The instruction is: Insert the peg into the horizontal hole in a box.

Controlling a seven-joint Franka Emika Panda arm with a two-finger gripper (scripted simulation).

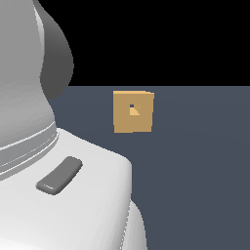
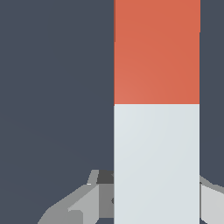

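Wrist view showed the peg [image 2: 156, 109] close to the camera as a broad bar running the whole height of the picture, one half red-orange and the other pale grey-white, the two colours meeting at a clean straight line. At the grey-white end, grey parts of the gripper [image 2: 156, 201] showed on both sides of the bar, one finger [image 2: 78, 203] plainly visible and a lighter sliver of the other at the opposite edge. The peg sat between them, and the fingers seemed closed against its pale half, though the contact itself was hidden behind the bar. Behind the peg lay only the plain slate-blue floor [image 2: 57, 87].

From the exterior view, the arm [image 1: 58, 185] filled the near left of the scene as a large white-grey body with a small dark grey oblong pad on its casing; it hid the gripper and the peg entirely from that camera. Farther off, well apart from the arm, the box [image 1: 133, 111] stood upright on the floor, a tan square block seen nearly face-on with a thin top face showing along its upper edge. The hole [image 1: 133, 109] sat at the centre of its face as a small dark square, partly lit tan inside. Beyond the floor's far edge the background was black.
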